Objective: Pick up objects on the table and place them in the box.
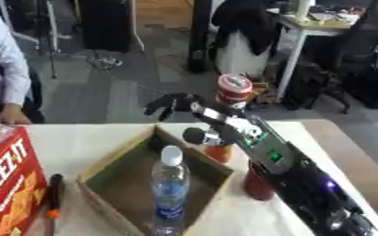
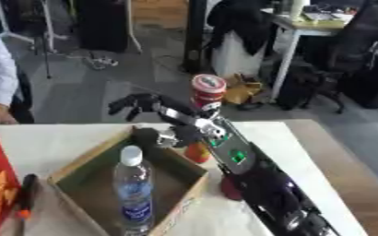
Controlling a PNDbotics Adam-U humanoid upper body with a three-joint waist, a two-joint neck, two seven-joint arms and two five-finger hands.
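A wooden box point(image 1: 103, 166) with a dark green inside sits mid-table, and a clear water bottle point(image 1: 169, 186) with a white cap and blue label stands upright in it. My right arm comes in from the lower right, and the right hand point(image 1: 172, 103) hovers above the box's far corner, open and holding nothing. Behind the forearm stands a tall red canister point(image 1: 234, 87) with a white lid; its orange base point(image 1: 219, 153) shows by the box's right wall. A dark red cup-like thing point(image 1: 258, 184) stands under the forearm. No left hand is visible.
A red cracker carton point(image 1: 7, 184) stands at the left edge. A black screwdriver with an orange collar point(image 1: 53, 196) lies between it and the box. A person's hand point(image 1: 11, 117) rests on the table's far left edge.
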